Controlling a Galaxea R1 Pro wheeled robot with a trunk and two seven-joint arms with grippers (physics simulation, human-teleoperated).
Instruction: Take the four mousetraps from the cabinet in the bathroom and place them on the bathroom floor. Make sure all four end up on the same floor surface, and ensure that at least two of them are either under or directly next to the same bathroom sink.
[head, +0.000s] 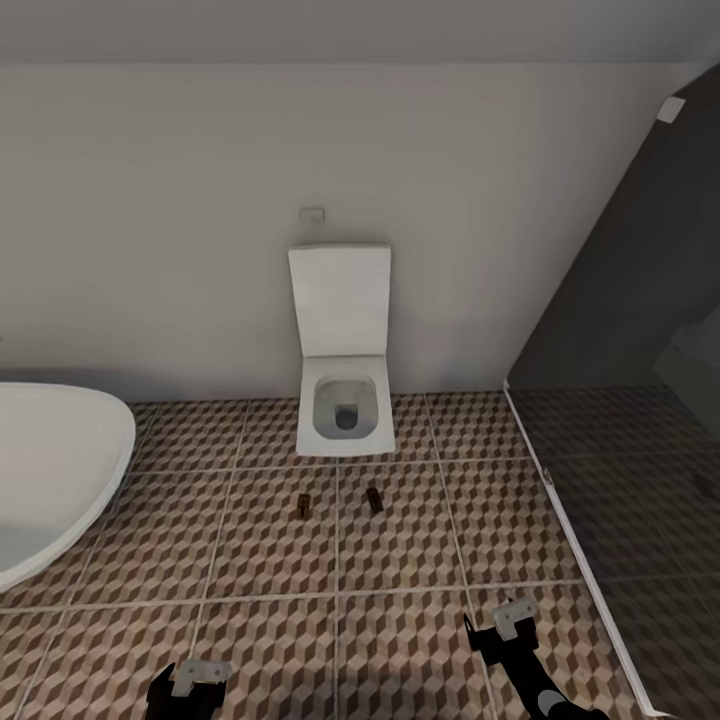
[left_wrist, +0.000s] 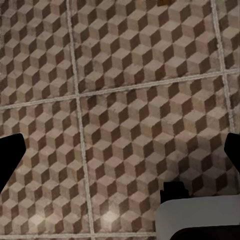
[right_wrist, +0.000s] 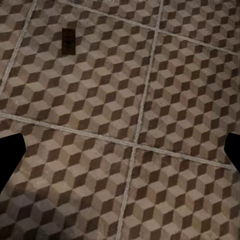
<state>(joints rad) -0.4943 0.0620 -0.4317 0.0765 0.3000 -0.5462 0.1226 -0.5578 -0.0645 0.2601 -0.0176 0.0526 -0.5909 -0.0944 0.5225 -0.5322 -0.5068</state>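
Two mousetraps lie on the bathroom floor in front of the white toilet: the left mousetrap at its 7 o'clock, the right mousetrap at its 5 o'clock, near each other but apart. A white bathtub sits at 9 o'clock. The left gripper and right gripper hang over bare tiles, fingers spread wide, holding nothing. No readable writing appears anywhere.
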